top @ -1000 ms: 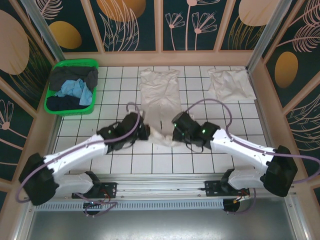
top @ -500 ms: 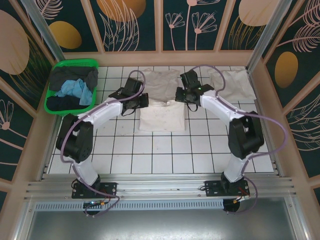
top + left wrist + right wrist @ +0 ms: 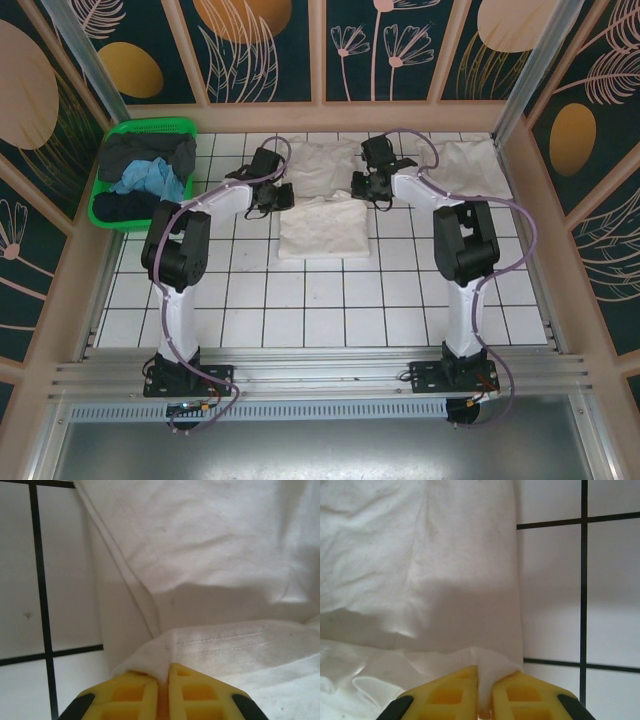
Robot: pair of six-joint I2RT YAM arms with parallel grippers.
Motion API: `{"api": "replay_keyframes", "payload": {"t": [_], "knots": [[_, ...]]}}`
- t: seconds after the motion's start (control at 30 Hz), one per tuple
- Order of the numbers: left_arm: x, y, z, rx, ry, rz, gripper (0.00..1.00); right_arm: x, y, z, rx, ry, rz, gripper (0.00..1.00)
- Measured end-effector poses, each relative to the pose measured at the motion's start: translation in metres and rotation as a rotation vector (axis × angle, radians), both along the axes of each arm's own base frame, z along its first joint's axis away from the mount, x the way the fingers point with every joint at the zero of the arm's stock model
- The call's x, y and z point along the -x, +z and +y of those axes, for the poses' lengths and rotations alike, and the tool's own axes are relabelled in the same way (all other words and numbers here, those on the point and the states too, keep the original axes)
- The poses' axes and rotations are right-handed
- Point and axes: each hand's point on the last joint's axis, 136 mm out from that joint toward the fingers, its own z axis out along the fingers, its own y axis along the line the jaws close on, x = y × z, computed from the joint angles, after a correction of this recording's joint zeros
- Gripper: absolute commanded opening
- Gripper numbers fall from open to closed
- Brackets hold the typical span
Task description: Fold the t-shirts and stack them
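A white t-shirt (image 3: 322, 205) lies at the table's far middle, its near part folded up over its middle. My left gripper (image 3: 281, 196) is shut on the folded edge's left corner, and white hem cloth (image 3: 200, 645) is pinched between its yellow fingers (image 3: 200, 692). At the right corner my right gripper (image 3: 358, 187) is shut on the same edge, with a tuft of cloth (image 3: 487, 667) between its fingers (image 3: 447, 695). A second white t-shirt (image 3: 468, 166) lies folded at the far right.
A green basket (image 3: 110, 140) at the far left holds dark garments (image 3: 148, 152) and a light blue cloth (image 3: 152, 180). Wooden walls bound the white tiled table (image 3: 330, 300). Both arms stretch far out from their bases.
Both grippers carried the shirt's near edge away from the arm bases and over its middle, folding the shirt partway. Over the last half second they moved slightly farther back.
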Motion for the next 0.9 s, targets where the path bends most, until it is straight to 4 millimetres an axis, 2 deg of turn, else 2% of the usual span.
{"api": "replay_keyframes", "payload": {"t": [0.1, 0.2, 0.23, 0.3, 0.43, 0.5, 0.57, 0.67, 0.77, 0.9], "knots": [[-0.005, -0.005, 0.001, -0.007, -0.005, 0.015, 0.2, -0.008, -0.01, -0.002, -0.01, 0.012, 0.016, 0.17], [-0.013, -0.008, -0.002, -0.011, -0.011, 0.015, 0.41, -0.018, -0.018, -0.002, -0.027, 0.026, 0.024, 0.31], [-0.016, -0.009, -0.002, -0.013, -0.011, 0.017, 0.43, -0.021, -0.019, -0.002, -0.031, 0.03, 0.024, 0.36], [-0.02, -0.006, -0.003, -0.019, -0.016, 0.014, 0.45, -0.027, -0.021, -0.001, -0.036, 0.034, 0.022, 0.37], [-0.039, 0.012, -0.006, -0.029, -0.019, -0.023, 0.46, -0.038, -0.012, -0.001, -0.025, 0.043, 0.002, 0.41], [-0.045, 0.023, -0.004, -0.043, -0.014, -0.049, 0.55, -0.044, -0.003, -0.004, -0.016, 0.033, -0.021, 0.43], [-0.045, 0.033, 0.001, -0.066, -0.007, -0.072, 0.58, -0.046, 0.003, -0.011, 0.001, 0.02, -0.042, 0.45], [-0.027, 0.041, 0.016, -0.11, 0.005, -0.07, 0.51, -0.024, 0.005, -0.026, 0.026, 0.001, -0.045, 0.46], [0.004, 0.047, 0.027, -0.134, 0.005, -0.053, 0.58, 0.023, 0.003, -0.04, 0.03, -0.003, -0.017, 0.48], [0.049, 0.042, 0.03, -0.158, -0.017, -0.019, 0.55, 0.075, -0.008, -0.043, 0.025, 0.0, 0.02, 0.48]]}}
